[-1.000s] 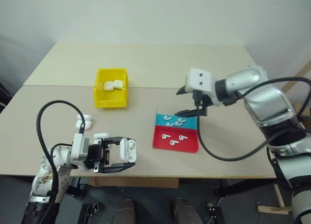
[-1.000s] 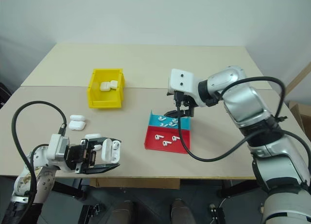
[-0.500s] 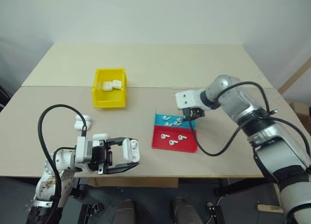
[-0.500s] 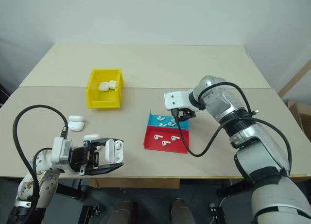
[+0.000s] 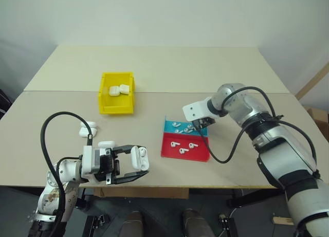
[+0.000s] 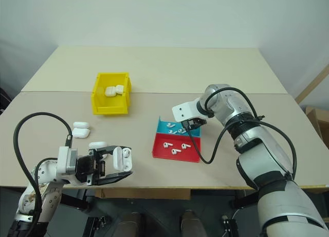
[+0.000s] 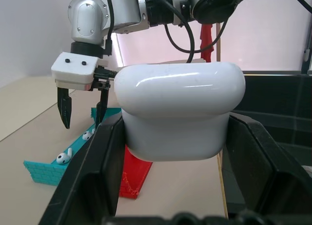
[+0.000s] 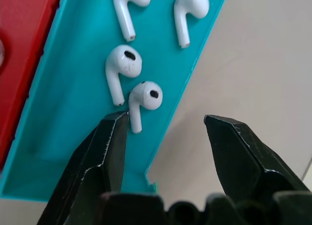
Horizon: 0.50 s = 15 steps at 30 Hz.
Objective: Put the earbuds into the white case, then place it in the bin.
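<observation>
1. Gripping a white case (image 5: pixel 139 157) between its two black fingers, the left gripper (image 5: pixel 134 167) hangs at the near edge of the table (image 5: pixel 216 67); the right gripper (image 5: pixel 199 125) reaches down over the blue tray (image 5: pixel 169 125), jaws parted and empty; the red tray (image 5: pixel 200 155) lies just beside the blue one, each holding earbuds (image 5: pixel 179 151); the bin (image 5: pixel 105 107) stands farther back on the left with what look like two cases inside; more cases (image 5: pixel 87 128) lie on the table near the left arm.
2. From the right eye the beige table meets a plain white wall (image 6: pixel 164 16).
3. From the left wrist the case sits clamped upright between the fingers (image 7: pixel 92 166); beyond it the right gripper points down at the blue tray.
4. From the right wrist the fingers (image 8: pixel 105 152) stand apart; one tip is at the stem of an earbud (image 8: pixel 144 100) in the blue tray, the other over bare table; whether it touches is hard to tell.
</observation>
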Tool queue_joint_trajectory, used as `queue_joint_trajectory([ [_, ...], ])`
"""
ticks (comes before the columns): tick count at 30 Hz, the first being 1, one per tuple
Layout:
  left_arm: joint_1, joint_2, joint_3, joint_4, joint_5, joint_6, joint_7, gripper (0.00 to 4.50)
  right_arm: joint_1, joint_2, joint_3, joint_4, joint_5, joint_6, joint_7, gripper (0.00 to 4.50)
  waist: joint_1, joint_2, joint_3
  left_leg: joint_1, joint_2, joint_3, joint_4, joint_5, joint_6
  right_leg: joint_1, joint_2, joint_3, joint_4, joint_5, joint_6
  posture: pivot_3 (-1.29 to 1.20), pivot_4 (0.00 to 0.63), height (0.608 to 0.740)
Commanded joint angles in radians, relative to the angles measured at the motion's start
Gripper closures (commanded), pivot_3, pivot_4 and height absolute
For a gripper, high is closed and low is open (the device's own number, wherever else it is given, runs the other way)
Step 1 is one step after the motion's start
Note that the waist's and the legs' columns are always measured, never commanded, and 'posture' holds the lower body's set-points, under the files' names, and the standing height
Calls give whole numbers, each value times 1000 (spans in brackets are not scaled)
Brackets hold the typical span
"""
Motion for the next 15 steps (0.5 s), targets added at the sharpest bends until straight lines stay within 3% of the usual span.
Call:
queue_joint_trajectory([
  [1, 1, 0, 3, -36, -8, -23, 8, 1717, -41, 4, -18, 21, -23, -39, -19, 1508, -1, 0, 0, 0, 0, 0, 0, 0, 0, 0, 0, 0, 0, 0, 0, 0, 150, 740],
  [15, -10, -1, -4, -27, 5, -25, 21, 1717, -52, 31, -24, 80, -67, -77, -63, 1508, -7, 0, 0, 1, 0, 0, 0, 0, 0, 1, 0, 0, 1, 0, 0, 0, 150, 740],
])
